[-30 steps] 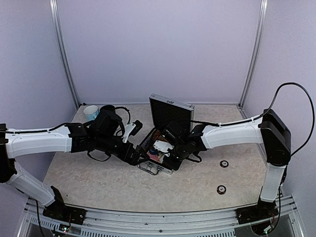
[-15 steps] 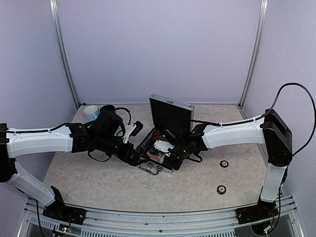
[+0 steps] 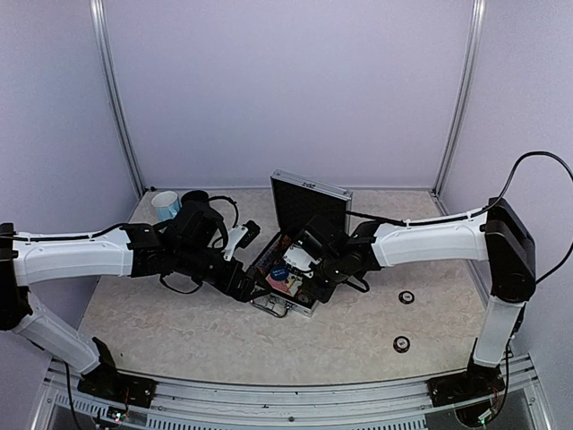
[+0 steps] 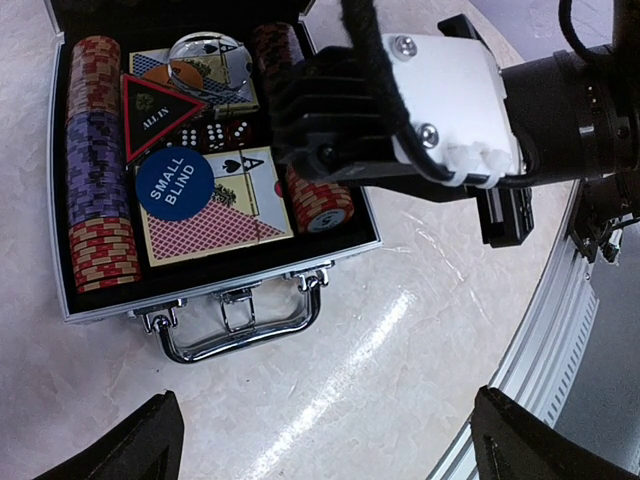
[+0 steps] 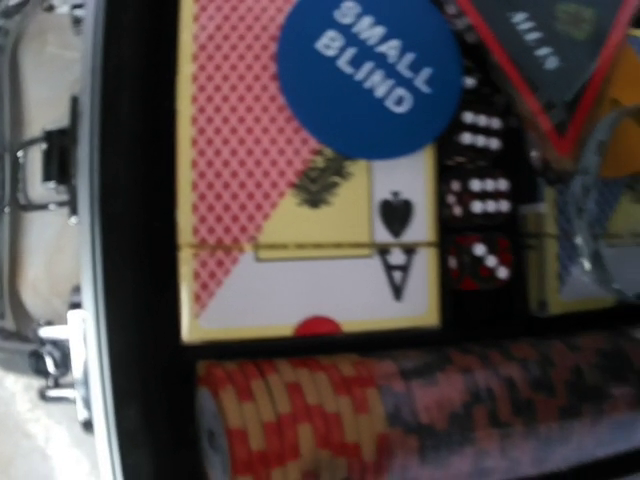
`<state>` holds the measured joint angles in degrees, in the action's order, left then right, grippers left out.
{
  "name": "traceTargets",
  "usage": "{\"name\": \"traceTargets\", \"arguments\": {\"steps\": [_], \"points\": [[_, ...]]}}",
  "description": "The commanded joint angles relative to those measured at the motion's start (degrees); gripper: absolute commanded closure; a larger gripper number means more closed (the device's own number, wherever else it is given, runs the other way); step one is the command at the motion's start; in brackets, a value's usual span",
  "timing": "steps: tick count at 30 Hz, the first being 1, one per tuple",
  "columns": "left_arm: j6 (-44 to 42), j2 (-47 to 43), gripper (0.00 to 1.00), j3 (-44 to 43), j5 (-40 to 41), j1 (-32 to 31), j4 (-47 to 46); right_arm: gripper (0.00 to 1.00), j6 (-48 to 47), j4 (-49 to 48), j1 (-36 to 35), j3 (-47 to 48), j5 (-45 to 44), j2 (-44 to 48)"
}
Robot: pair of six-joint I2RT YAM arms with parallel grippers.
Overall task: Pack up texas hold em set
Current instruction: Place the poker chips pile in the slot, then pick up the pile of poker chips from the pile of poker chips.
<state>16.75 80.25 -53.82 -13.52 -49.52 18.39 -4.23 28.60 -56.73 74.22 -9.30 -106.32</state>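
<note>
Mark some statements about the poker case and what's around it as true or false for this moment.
1. The lid of the aluminium case stands open. True.
2. Two small round buttons lie on the table outside the case. True.
3. The blue SMALL BLIND button lies on the table. False: it rests on a card deck inside the case.
4. The left gripper is shut. False: its jaws stand wide open, holding nothing.
</note>
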Motion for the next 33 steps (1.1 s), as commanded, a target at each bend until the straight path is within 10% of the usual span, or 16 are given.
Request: {"name": "traceTargets", "arguments": {"steps": [1,10,23,33], "points": [[0.3,0.6,0.01,0.2,-0.4,0.4,-1.3,0.89,1.3,0.5,0.2,-1.2,-2.3,3.9],[0.9,0.5,0.01,-0.6,2.4,0.5,-0.7,0.80,9.7,4.0,5.1,-7.2,-1.5,11.3],[0.7,1.4,0.01,-2.1,1.2,1.5,-0.8,0.19,24.0,9.8,25.5,-22.9,8.4,30.1],[0.7,2.7,0.01,-2.3,0.4,1.6,-0.8,0.17,24.4,8.7,33.8,-26.3,11.4,26.5]]}}
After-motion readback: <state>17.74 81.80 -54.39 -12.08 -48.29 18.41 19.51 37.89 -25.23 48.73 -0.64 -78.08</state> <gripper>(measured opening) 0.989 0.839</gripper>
